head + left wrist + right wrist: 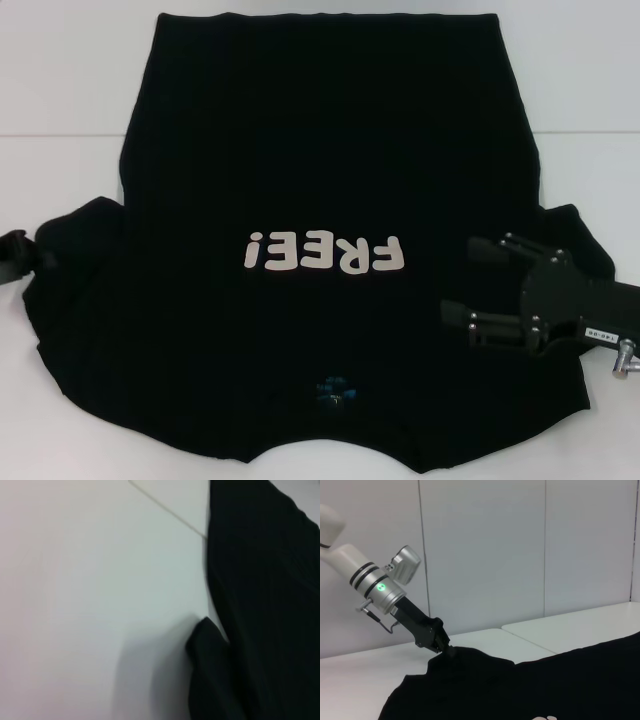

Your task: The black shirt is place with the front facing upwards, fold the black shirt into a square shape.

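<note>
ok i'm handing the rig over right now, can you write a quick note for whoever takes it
Left hand: at the tip of the shirt's left sleeve, apparently shut on the cloth there and lifting it slightly.
Right hand: open, fingers spread, over the shirt's right side near the sleeve, holding nothing.
Black shirt: spread flat on the white table, front up, "FREE!" lettering showing, collar toward the robot.
Done: shirt laid out, left sleeve gripped.
Left: grip the right sleeve, fold both sides in, then fold into a square. No folds made yet.

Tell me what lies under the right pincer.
Under the right pincer, open, lies the black shirt, near its right sleeve. The white table beneath is covered there. The left pincer grips the opposite sleeve.
</note>
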Motion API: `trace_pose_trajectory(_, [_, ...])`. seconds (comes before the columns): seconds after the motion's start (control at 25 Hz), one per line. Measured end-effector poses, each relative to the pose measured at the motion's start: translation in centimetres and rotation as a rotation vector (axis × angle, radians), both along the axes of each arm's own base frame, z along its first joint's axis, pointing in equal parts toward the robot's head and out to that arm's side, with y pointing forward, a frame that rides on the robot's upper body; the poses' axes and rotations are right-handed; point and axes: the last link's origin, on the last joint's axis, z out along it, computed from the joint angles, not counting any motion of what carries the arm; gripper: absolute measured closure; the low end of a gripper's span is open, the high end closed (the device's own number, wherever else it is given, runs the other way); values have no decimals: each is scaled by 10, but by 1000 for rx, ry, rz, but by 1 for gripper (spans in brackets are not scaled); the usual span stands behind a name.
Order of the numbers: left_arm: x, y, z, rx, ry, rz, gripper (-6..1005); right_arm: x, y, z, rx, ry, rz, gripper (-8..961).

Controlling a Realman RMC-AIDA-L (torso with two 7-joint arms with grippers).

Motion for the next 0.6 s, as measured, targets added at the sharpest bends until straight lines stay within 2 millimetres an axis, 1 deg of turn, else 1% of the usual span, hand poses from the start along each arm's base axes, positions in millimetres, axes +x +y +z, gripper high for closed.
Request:
trace_pose_trajectory(0.24, [-1,4,8,22,26,-4,998,-1,1,0,0,2,4,11])
trace_pose_trajectory(0.6, [3,10,14,33,42,-19,999,-2,1,-1,-1,3,4,13])
